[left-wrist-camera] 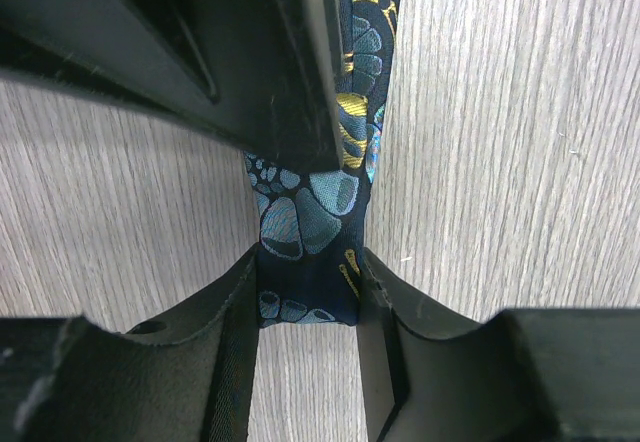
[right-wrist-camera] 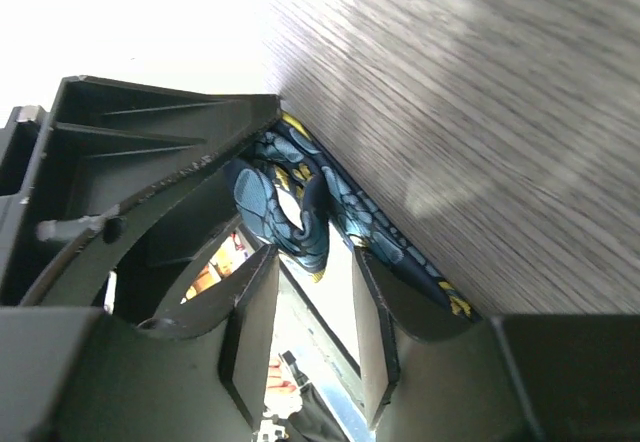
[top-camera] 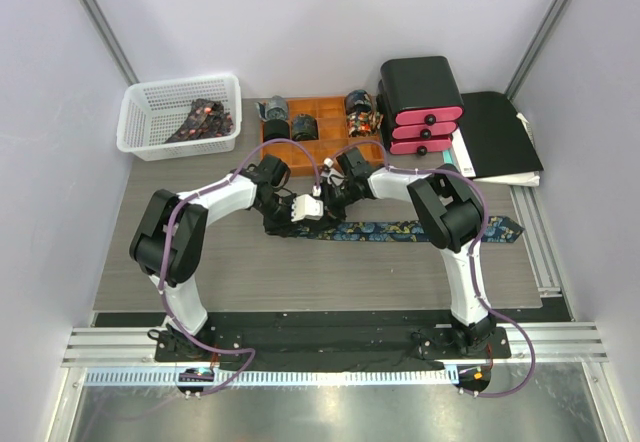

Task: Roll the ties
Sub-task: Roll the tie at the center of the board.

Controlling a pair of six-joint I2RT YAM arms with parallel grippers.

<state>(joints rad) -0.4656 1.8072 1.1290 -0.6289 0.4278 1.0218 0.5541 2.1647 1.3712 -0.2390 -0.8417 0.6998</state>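
"What's along the far edge?"
"A basket [top-camera: 178, 149] in the far-left corner, loose ties [top-camera: 203, 122] in it; a tray [top-camera: 290, 152] to its right holding rolled ties [top-camera: 274, 114]; drawers [top-camera: 420, 102] right of that."
"And mid-surface on the table [top-camera: 330, 272]?"
"One tie [top-camera: 400, 230] lying flat, running toward the right edge."

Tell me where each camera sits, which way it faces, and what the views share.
Top external: above and behind the arm bases, looking down on the grey wood-grain table; both arms show.
Left wrist: on the left arm, looking straight down; the left gripper flanks the navy fabric tie with teal-gold pattern.
Right wrist: on the right arm, tilted low along the tabletop; the right gripper shows.
Shared: all three see that tie.
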